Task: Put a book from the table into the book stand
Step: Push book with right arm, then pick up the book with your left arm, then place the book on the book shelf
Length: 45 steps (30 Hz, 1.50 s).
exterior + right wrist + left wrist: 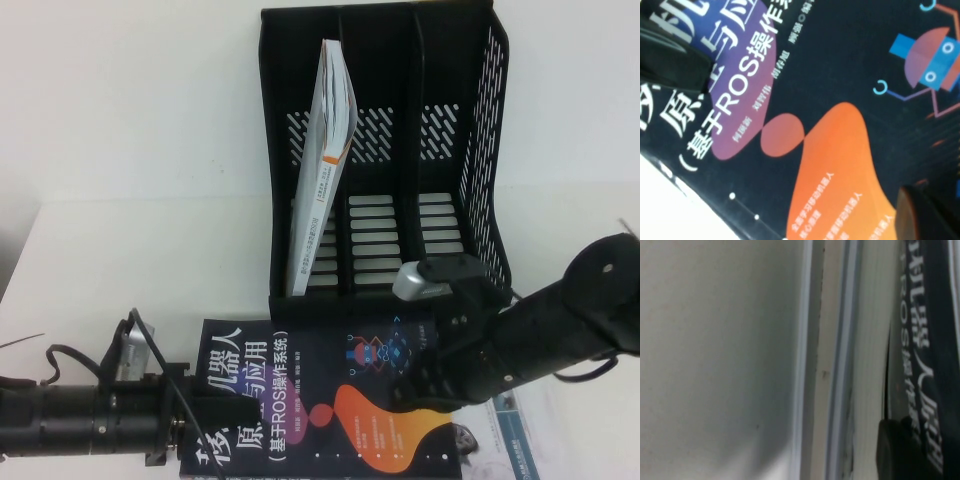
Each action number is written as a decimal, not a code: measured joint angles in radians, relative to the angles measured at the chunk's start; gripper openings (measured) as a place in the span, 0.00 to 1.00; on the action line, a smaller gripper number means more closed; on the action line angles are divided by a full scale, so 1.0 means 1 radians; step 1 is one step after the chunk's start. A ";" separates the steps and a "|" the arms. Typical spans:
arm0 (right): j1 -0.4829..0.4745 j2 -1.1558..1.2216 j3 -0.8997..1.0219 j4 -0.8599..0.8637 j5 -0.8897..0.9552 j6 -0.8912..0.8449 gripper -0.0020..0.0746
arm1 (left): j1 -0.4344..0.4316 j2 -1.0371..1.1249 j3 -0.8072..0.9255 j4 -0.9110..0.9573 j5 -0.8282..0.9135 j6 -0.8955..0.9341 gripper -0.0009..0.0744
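Observation:
The dark navy book lies on a white book on the white table, just in front of the black book stand. My left gripper is at the book's left edge. In the left wrist view one black finger lies on the cover beside the white title, with the page edge next to it; the other finger is hidden. My right gripper is over the book's right part. One finger rests on the cover by the orange shape; the other is closed against the first.
A white book with an orange-marked spine leans in the stand's left compartment; the middle and right compartments hold nothing. The white book beneath the navy one lies under my right arm at the table's front right. The stand's front lip is close to the navy book's far edge.

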 joint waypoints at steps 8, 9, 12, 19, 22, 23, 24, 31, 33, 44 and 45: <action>0.000 -0.188 0.000 -0.131 -0.007 0.061 0.03 | -0.001 -0.124 0.000 0.040 -0.031 -0.050 0.17; 0.000 -0.219 0.000 -0.167 -0.007 0.088 0.03 | -0.002 -0.160 0.000 0.052 -0.038 -0.071 0.17; 0.000 -0.307 0.000 -0.293 0.003 0.192 0.03 | -0.002 -0.280 0.000 0.079 -0.059 -0.134 0.16; 0.000 -0.517 0.006 -0.648 0.033 0.476 0.03 | -0.002 -0.600 -0.061 0.167 -0.074 -0.327 0.16; 0.000 -0.591 0.007 -0.769 0.040 0.581 0.03 | -0.002 -0.716 -0.152 0.230 -0.057 -0.443 0.16; 0.000 -0.615 0.007 -0.801 0.041 0.612 0.03 | -0.002 -0.747 -0.190 0.252 -0.049 -0.486 0.16; 0.000 -0.636 0.007 -0.827 0.042 0.637 0.03 | -0.002 -0.775 -0.229 0.270 -0.039 -0.527 0.16; 0.000 -0.697 0.007 -0.882 0.092 0.726 0.03 | -0.038 -0.834 -0.542 0.354 0.006 -0.719 0.16; 0.000 -0.695 0.007 -0.888 0.127 0.736 0.03 | -0.092 -0.834 -0.623 0.402 -0.041 -0.786 0.16; 0.000 -0.718 0.008 -1.232 0.347 0.993 0.03 | -0.472 -0.605 -1.011 0.854 -0.237 -1.170 0.16; 0.000 -0.731 0.008 -1.299 0.381 1.045 0.03 | -0.483 -0.569 -1.050 0.884 -0.235 -1.196 0.16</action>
